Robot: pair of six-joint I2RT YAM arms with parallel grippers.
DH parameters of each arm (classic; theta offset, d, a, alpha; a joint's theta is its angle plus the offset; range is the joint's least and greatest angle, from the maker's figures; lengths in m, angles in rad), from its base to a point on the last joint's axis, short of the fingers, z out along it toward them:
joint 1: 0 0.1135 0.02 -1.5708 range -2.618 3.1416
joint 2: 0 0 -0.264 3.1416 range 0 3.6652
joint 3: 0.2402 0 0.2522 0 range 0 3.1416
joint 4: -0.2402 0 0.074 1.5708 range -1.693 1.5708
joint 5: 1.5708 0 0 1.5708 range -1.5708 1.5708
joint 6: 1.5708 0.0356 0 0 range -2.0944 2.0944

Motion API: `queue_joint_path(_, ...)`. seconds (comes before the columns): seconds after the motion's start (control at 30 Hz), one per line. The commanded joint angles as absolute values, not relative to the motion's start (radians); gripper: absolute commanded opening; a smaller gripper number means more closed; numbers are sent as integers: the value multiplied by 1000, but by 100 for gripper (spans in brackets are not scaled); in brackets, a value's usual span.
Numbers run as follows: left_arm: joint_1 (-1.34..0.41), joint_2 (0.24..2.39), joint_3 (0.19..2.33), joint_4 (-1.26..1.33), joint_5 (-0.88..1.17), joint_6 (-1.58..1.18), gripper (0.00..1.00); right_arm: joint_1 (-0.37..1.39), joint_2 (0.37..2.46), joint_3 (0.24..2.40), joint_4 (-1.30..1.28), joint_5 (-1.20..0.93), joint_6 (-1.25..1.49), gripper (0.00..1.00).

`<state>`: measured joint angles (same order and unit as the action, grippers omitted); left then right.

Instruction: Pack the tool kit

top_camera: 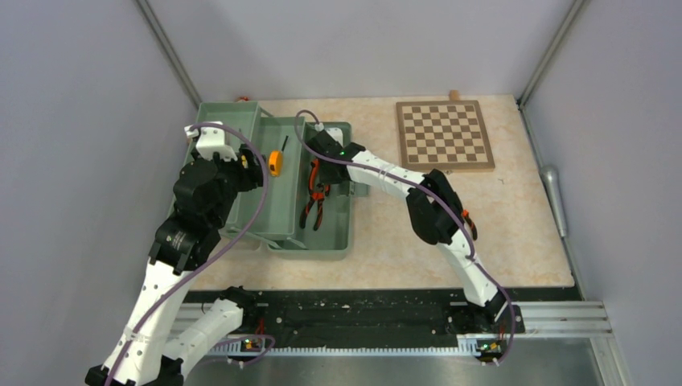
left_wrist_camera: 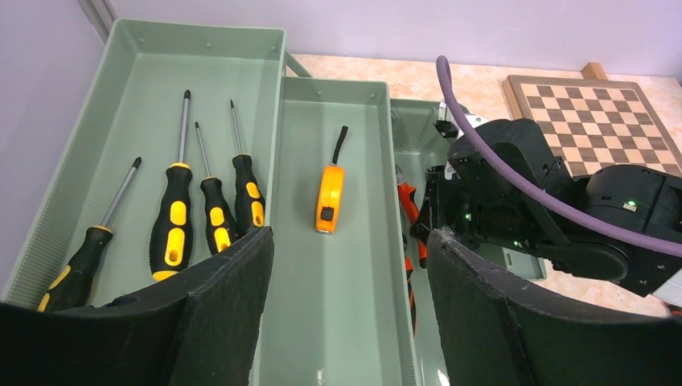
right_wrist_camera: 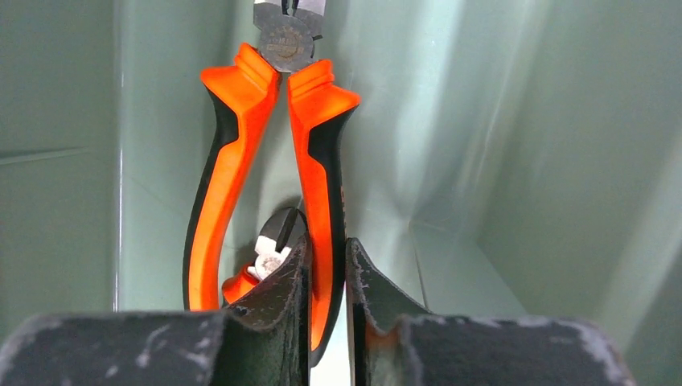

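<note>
The pale-green toolbox [top_camera: 338, 241] lies open with its trays spread out. Several yellow-black screwdrivers [left_wrist_camera: 173, 221] lie in the left tray. The orange tape measure [left_wrist_camera: 329, 198] lies in the middle tray [left_wrist_camera: 346, 322], also seen from above [top_camera: 276, 162]. Two orange-handled pliers [top_camera: 315, 197] lie in the right compartment. My right gripper [right_wrist_camera: 326, 243] is down in that compartment, shut on one handle of the upper pliers [right_wrist_camera: 233, 145]; the other pliers' head [right_wrist_camera: 273, 241] is just beside my finger. My left gripper [left_wrist_camera: 350, 241] is open and empty above the border between the left and middle trays.
A wooden chessboard [top_camera: 445, 134] lies at the back right of the table. The right arm's wrist [left_wrist_camera: 515, 201] is close to the right of my left gripper. Grey walls stand close on the left and at the back. The toolbox walls [right_wrist_camera: 499, 161] surround my right gripper.
</note>
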<state>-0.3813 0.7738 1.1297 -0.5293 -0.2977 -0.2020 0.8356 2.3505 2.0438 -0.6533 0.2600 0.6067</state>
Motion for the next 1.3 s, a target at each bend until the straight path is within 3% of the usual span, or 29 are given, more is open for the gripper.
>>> queue_joint_path(0.0,-384,765,1138,-505,-303,-187,74,830,2351,2120,-572,259,592,18)
queue_joint_path(0.2,-385,764,1140,-506,-302,-190,74,830,2339,2122,-562,244,586,32)
queue_joint_path(0.33,-384,765,1141,-505,-302,-194,74,830,2298,2108,-560,235,578,35)
queue_joint_path(0.67,-384,781,1142,-495,-280,-208,74,828,2046,1974,-551,309,427,52)
queue_joint_path(0.93,-384,806,1143,-477,-254,-224,74,748,1780,1719,-531,288,360,64)
queue_joint_path(1.27,-384,825,1155,-472,-243,-223,74,441,1490,1306,-454,53,-63,73)
